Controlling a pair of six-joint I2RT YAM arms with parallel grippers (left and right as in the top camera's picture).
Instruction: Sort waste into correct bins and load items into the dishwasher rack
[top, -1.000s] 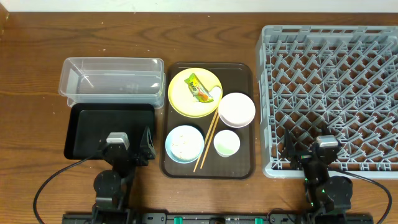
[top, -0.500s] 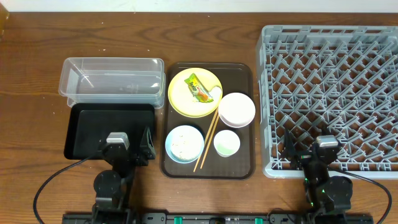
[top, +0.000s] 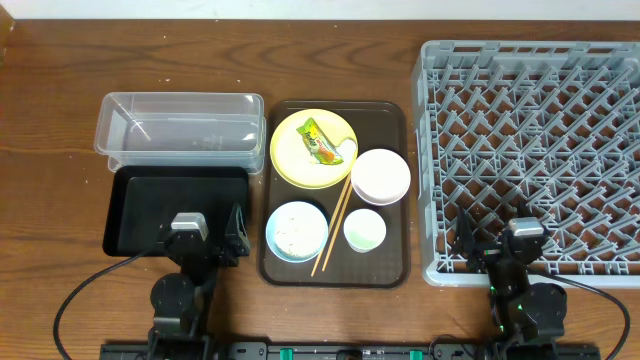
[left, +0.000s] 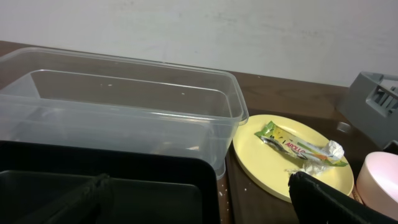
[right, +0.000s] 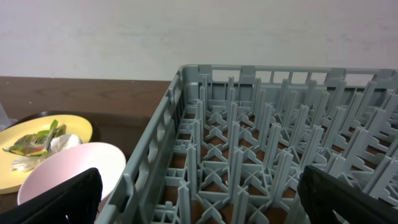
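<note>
Overhead, brown tray (top: 372, 268) sat centre of the worktop (top: 55, 120), holding all the dishes. Yellow plate (top: 298, 168) was at its upper left, with the green-and-orange wrapper (top: 320, 141) lying on it. White bowl (top: 380, 176) sat right of the plate, just beside its rim; could not tell if they touched. Blue bowl (top: 271, 232) was at lower left of the tray, with whitish crumbs (top: 291, 232) seemingly inside, too small to be sure. Green cup (top: 365, 231) sat at lower right, upright. Chopsticks (top: 333, 228) lay as a pair on the diagonal between blue bowl and cup, upper end by the plate edge and white bowl. Left of the tray, clear tub (top: 180, 98) was in the upper part and black tray (top: 150, 200) right below it, edges close together. Rack (top: 540, 150) filled the right side of the frame, nothing on its pegs. Left claw (left: 199, 179) was released, dark fingers (left: 87, 198) spread to both lower corners of the left wrist view, hanging over the near end of the black tray with nothing between them; tub, plate and wrapper showed ahead of it. Right claw (right: 200, 173) was also released, fingers (right: 62, 200) wide at the lower corners of the right wrist view, grasping nothing, at the rack's near left corner; white bowl and plate showed at lower left there.
</note>
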